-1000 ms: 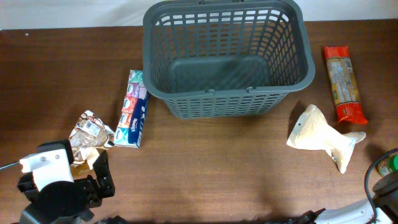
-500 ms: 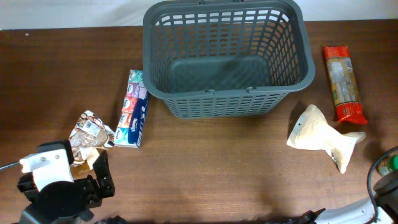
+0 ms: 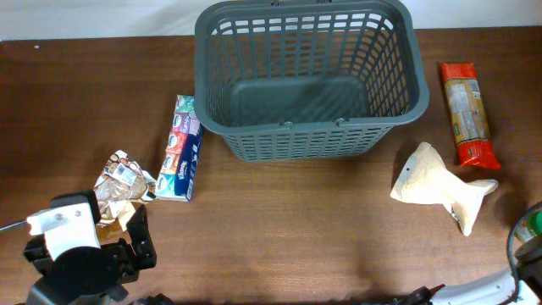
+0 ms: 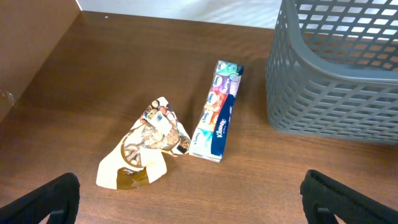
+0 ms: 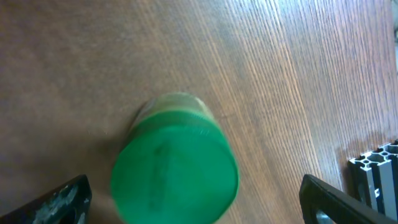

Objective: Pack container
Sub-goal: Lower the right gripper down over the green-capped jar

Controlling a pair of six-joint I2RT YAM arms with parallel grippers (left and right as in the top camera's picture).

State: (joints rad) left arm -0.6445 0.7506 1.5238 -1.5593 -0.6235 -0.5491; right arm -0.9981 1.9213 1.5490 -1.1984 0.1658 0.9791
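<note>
Right fingers [image 5: 59, 199] are spread wide apart with nothing gripped, and sitting in the gap between them, a bit toward 12 o'clock in the wrist view, is a jar [image 5: 177, 171] with a green lid facing the camera. It's blurry and very close, and neither finger seems to be touching it. Left fingers [image 4: 53, 196] are just as wide open and also empty, hanging over the surface [image 3: 296, 220] near the 7 o'clock corner of the overhead view. The container [image 3: 309, 80] is up at 12 o'clock on the overhead, its long axis running 9 to 3, and its base looks bare, so packing hasn't really started. From the right arm, the container lies off toward 10 or 11 o'clock with a fair stretch of bare surface between; from the left arm it's up at about 1 o'clock. The right arm is clearly the closer one to the jar, and also to the beige fish-shaped pouch [image 3: 440, 186] and the red pasta packet [image 3: 468, 114], which lies just beside the container's 3 o'clock end, long axis roughly 12 to 6. The left arm has the crumpled wrapper [image 4: 146, 149] and the tissue pack [image 4: 217, 112] ahead of it at 12 o'clock, the two just touching or nearly so, with the tissue pack near the container's 9 o'clock wall. Best guess is the jar goes first: close on it, lift, then carry it up and left over the rim. The lid looks smooth and round, so it could slip.
</note>
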